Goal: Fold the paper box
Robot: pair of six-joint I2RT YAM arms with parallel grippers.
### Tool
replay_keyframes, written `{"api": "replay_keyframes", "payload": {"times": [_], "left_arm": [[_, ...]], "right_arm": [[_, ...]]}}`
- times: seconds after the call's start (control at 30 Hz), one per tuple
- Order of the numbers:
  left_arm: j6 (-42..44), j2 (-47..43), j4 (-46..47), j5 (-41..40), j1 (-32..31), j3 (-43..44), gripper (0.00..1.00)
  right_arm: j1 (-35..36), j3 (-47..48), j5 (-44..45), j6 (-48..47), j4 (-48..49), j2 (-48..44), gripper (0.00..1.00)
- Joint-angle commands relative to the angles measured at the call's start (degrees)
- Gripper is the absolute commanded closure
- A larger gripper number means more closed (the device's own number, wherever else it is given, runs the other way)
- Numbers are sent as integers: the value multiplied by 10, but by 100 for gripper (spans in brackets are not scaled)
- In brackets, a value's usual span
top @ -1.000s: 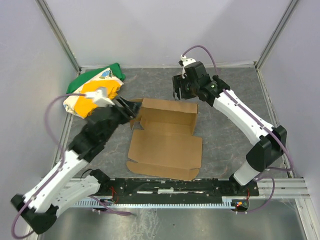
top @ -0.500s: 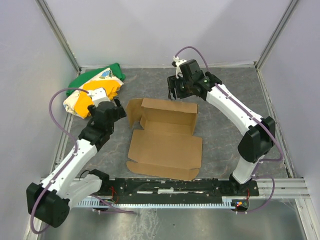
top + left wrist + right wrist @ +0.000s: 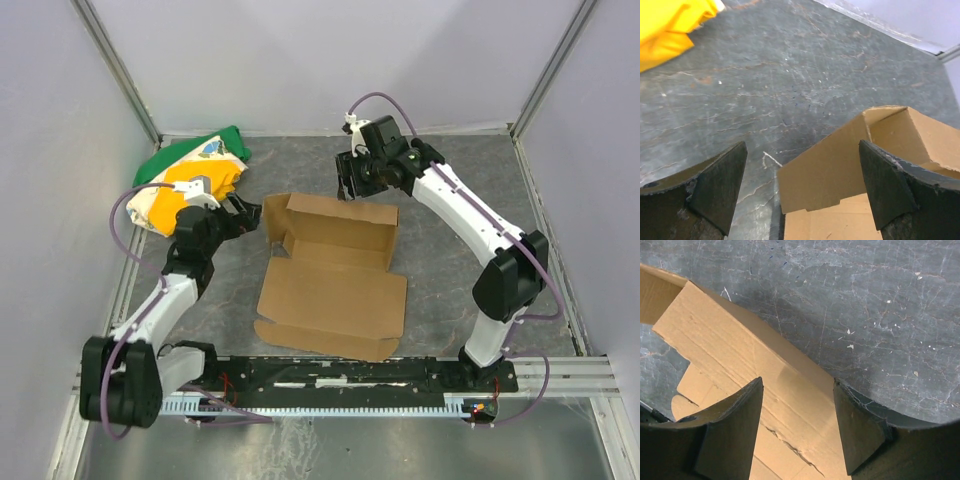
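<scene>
Top external: plain paper box (image 3: 335, 290); left gripper (image 3: 802, 167), right gripper (image 3: 797, 390) spread wide (both empty).

White arm links (image 3: 468, 214), black joints (image 3: 510, 280), lilac cables (image 3: 380, 95), dark wedge-shaped pincer fingers (image 3: 720, 187)

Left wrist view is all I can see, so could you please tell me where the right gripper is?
Observer: The right gripper is open above the upright far wall of the paper box.
Operator: Thank you. Is the rest of the box folded up?
Observer: No, its wide near panel lies flat on the table.
Operator: And what is the yellow thing at my frame's corner?
Observer: It is a cloth bundle, green, yellow and white, lying at the table's far left beyond the left gripper.
</scene>
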Motion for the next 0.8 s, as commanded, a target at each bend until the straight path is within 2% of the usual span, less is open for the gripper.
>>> {"api": "replay_keyframes", "payload": {"times": [0.0,0.1,0.23,0.47,0.63,0.77], "left_arm": [[-78,75,153,178,67,2,1],[-73,90,159,207,81,2,1],[-79,78,197,205,80,-29,1],[-39,87,247,192,72,-71,1],[-90,114,303,227,71,-81,1],[-109,97,305,232,68,-84,1]], "right_arm": [[-4,26,-21,-9,-5,6,34],[-5,27,-30,-12,-9,10,34],[-5,26,-44,-13,-15,22,34],[-4,24,-69,-15,-17,32,35],[-5,31,-65,-25,-33,35,35],[-5,37,-60,-30,-34,39,35]]}}
